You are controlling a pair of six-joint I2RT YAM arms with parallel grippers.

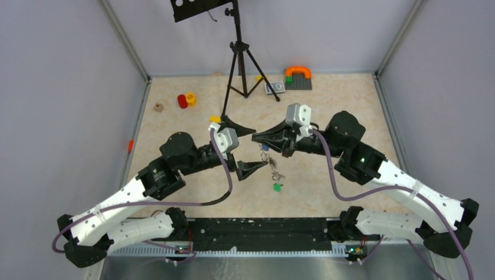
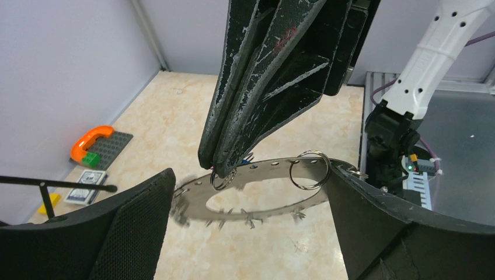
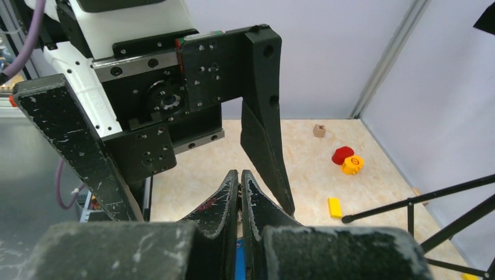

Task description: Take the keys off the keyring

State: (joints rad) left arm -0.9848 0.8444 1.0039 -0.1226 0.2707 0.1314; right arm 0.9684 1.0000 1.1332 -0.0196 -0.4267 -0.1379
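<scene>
The keyring (image 2: 194, 201), a wide flat grey ring with small holes, hangs in the air between the fingers of my left gripper (image 2: 252, 175), whose jaws stand wide open. Whether it touches them I cannot tell. A small split ring (image 2: 310, 169) is threaded through one hole. My right gripper (image 2: 213, 166) reaches in level from the right, shut on a blue-tagged key (image 3: 239, 256) and its split ring (image 2: 223, 178). From above, the right gripper (image 1: 255, 138) sits between the left fingers (image 1: 239, 126). Silver keys (image 1: 275, 174) and a green-tagged one (image 1: 277, 187) show just below; hanging or lying, I cannot tell.
A black tripod (image 1: 239, 58) stands at the back centre. Red and yellow blocks (image 1: 187, 100), a wooden cube (image 1: 158, 107) and a yellow brick (image 1: 215, 119) lie at the back left. An orange arch on a grey plate (image 1: 297, 77) and a card (image 1: 274, 87) lie at the back right.
</scene>
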